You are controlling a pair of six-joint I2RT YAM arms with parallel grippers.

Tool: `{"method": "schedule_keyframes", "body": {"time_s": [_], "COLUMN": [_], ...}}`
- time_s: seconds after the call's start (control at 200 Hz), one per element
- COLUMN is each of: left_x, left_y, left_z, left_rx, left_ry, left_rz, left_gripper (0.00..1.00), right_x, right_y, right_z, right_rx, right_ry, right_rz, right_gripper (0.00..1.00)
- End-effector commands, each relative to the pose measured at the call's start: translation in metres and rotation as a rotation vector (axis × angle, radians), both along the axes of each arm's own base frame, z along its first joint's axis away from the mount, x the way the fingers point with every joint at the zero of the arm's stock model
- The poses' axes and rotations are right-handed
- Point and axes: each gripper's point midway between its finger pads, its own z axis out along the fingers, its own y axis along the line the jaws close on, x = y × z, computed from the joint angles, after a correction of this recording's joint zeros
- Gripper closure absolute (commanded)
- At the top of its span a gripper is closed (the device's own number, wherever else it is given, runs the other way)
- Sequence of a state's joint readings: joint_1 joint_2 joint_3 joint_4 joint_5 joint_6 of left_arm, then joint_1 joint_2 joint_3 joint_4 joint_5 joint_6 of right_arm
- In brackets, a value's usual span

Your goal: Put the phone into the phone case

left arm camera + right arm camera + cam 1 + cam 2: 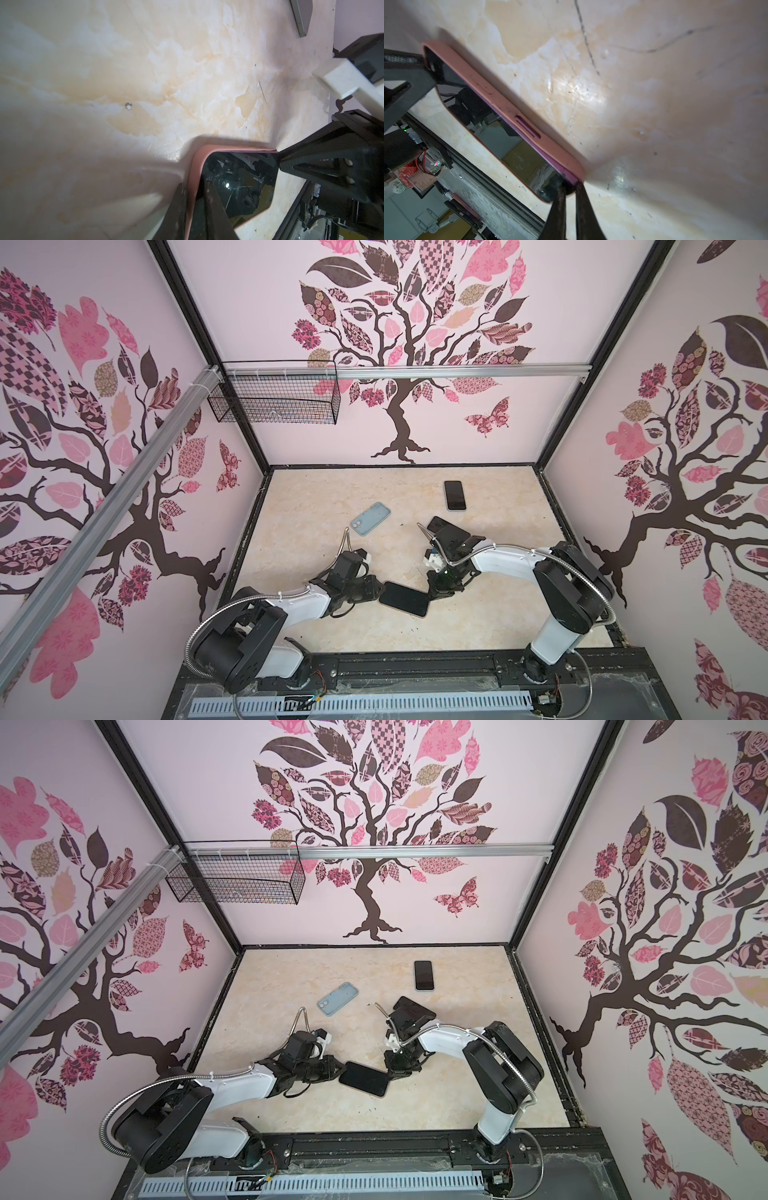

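A phone (404,598) with a black screen lies in a pink phone case (196,164) near the front middle of the marble table (316,497); it also shows in a top view (365,1078). My left gripper (380,593) (194,185) is shut on the case's left end, one finger on the screen and one outside the rim. At the right corner my right gripper (430,596) (570,186) pinches the case. Along that side a purple strip of the phone's edge (550,160) stands above the pink rim.
A light blue case (370,519) lies at mid-table. Farther back to the right lies a second black phone (454,495). A dark flat thing (438,524) is partly hidden under the right arm. A wire basket (274,396) hangs on the back wall.
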State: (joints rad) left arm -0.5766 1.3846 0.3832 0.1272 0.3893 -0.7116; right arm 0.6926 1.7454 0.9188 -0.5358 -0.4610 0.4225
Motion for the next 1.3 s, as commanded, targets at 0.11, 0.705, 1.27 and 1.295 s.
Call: {"method": "schedule_keyframes", "body": {"time_s": [0.11,0.705,1.27,1.295], "left_x": [-0.04,-0.039,-0.038,-0.038], "left_y": [-0.002,0.003,0.012,0.012], "left_z": [-0.023,-0.021,-0.013,-0.013], "left_rx": [-0.003,0.019,0.069,0.07], "left_ry": [0.14,0.134,0.105,0.106], "left_rz": [-0.077,-0.054,-0.039,-0.039], "left_gripper": [0.83,0.83,0.83,0.83], "right_x": [-0.036,-0.028,-0.008,-0.008], "right_y": [-0.014,-0.035,-0.042,-0.042], "right_z": [-0.13,-0.134,-0.092,-0.091], "right_rx": [-0.228,-0.384,-0.493,-0.495], "right_ry": [-0.037,-0.118,-0.233,-0.236], "right_rz": [0.134,0.15,0.223,0.226], "right_gripper": [0.89,0.87,0.76,0.75]}}
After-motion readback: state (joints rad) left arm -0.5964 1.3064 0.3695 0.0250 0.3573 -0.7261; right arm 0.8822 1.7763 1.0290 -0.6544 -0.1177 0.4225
